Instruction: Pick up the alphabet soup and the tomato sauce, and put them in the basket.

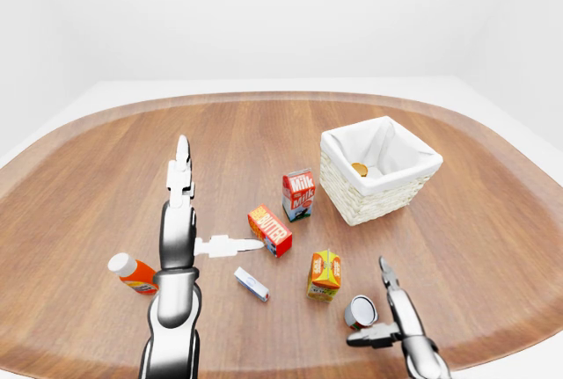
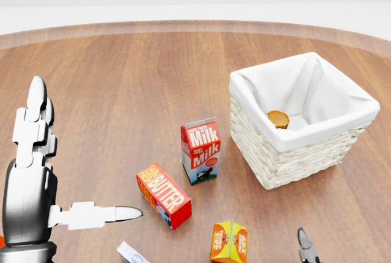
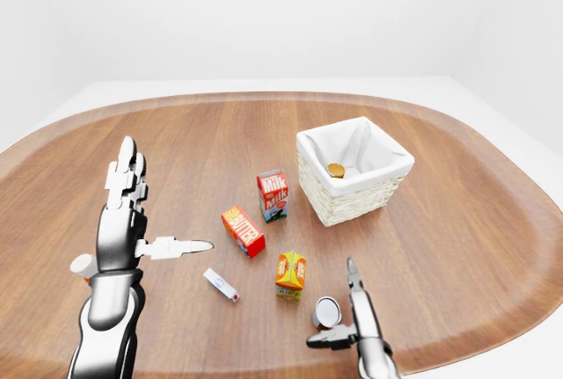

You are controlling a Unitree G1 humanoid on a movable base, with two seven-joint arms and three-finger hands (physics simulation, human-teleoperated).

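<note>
1. The basket (image 1: pixel 380 172) stands far right on the table (image 1: pixel 264 133), a can (image 2: pixel 277 118) inside it.
2. The milk carton (image 1: pixel 298 194) is just left of it.
3. The butter box (image 1: pixel 270 230) lies nearer and left.
4. The juice carton (image 1: pixel 325 274) is nearest, with an upright can (image 1: pixel 359 311) to its right.

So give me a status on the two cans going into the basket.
One can already lies inside the basket. The other can stands upright on the table, with the open right hand just beside it, not yet grasping. The left hand is open and empty. Left: grasp, carry, drop.
</note>
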